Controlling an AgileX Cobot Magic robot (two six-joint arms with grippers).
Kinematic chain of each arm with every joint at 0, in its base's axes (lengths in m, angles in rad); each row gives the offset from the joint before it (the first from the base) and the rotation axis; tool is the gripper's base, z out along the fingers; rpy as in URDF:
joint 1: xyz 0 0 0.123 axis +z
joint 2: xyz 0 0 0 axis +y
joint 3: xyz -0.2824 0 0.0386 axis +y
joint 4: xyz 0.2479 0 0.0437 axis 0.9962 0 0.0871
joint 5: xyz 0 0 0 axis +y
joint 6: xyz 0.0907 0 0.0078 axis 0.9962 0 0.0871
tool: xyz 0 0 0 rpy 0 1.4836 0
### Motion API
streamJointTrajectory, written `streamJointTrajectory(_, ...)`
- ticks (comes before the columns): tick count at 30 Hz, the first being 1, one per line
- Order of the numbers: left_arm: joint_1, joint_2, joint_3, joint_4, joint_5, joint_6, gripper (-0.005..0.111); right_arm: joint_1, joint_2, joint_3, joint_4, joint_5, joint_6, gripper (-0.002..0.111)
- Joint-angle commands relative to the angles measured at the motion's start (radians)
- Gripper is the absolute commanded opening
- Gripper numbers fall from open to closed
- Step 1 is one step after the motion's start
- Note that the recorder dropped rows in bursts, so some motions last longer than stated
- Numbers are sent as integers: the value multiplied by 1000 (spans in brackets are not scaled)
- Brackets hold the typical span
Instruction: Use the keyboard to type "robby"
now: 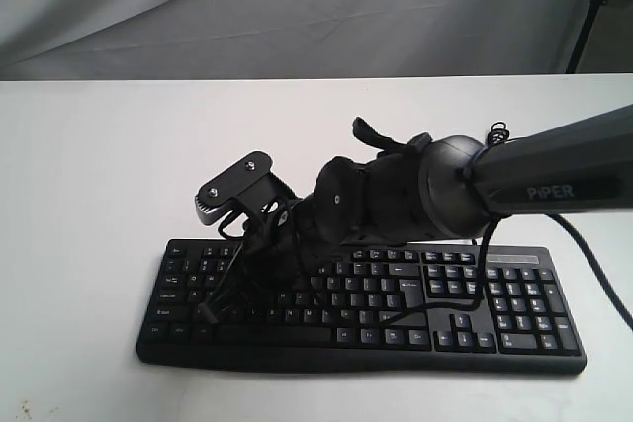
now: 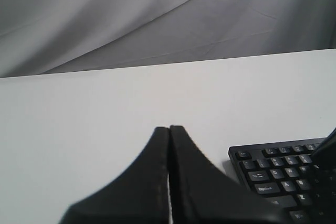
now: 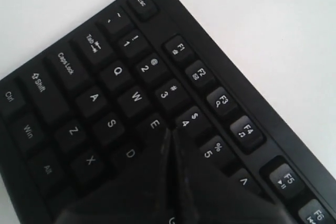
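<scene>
Two matte black, wedge-shaped fingers of my right gripper are pressed together, empty, tips above the keyboard near keys E and 4; its black plastic keys carry white legends; my left gripper is closed too, above the smooth white table, with the keyboard corner beside it.

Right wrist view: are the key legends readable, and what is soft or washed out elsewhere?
Right wrist view: keyboard legends crisp, right pincer blurred up close. Left wrist view: left pincer soft, keyboard clearer. Exterior view: table glaringly white, arm dark.
</scene>
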Motion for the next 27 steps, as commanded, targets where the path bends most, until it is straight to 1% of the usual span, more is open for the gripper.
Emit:
streamJointTrajectory(1,-6,-3,4,5,-7,-3,0,-7,2,-7,4,-3,-3,0)
streamJointTrajectory(13,-6,-3,4,5,-7,-3,0,-7,31,-7,1,-8,-5,0)
streamJointTrajectory(18,-6,-3,4,5,-7,-3,0,-21,-12,0,-3,1,-5,0)
streamJointTrajectory(21,-6,-3,4,5,-7,-3,0,-52,-84,58,2,-6,14,0)
streamJointTrajectory(27,-6,-3,4,5,-7,-3,0,-126,-239,251,43,-42,21,0)
